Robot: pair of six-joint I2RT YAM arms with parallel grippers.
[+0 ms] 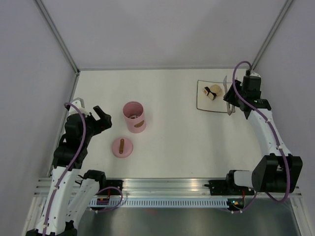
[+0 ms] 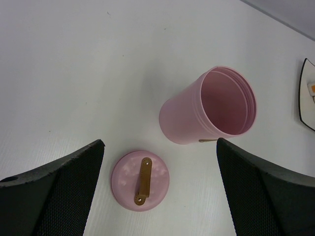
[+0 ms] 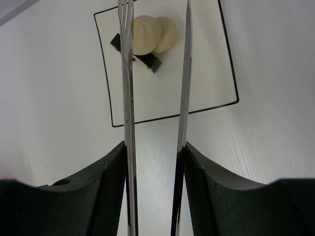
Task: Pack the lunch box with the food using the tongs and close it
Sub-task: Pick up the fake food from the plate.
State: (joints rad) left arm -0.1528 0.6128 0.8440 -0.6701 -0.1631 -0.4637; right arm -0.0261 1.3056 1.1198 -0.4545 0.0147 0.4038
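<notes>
Lunch box: I see the pink pot [image 1: 134,116] standing with its mouth open on the left half of the table [image 1: 172,128], its brown oval mark facing the near edge.
Lid: the lid [image 1: 122,147] lies flat with its handle up, just near-left of the pot. A thin strip of table separates the two.
Left gripper: my left gripper [image 2: 160,143] is spread as wide as it goes and holds nothing. It hovers near-left of the pot, and its wrist view frames both pot and lid between the fingers.
Open room: a wide stretch of white table runs from the pot to the plate.
Food: the beige piece with a dark band [image 3: 152,35] sits in the far-left part of the plate.
Plate: the square white plate [image 3: 167,93] has a dark rim and lies far right, well apart from the pot.
Tongs: the tongs [image 3: 129,98] cross the plate's near edge with their arms parted. The forked arm passes over the food's left side and the plain arm runs just right of it. I cannot tell whether the tips touch anything.
Right gripper: my right gripper [image 3: 155,147] is half-closed, with its fingers pressing the tong arms from outside.
</notes>
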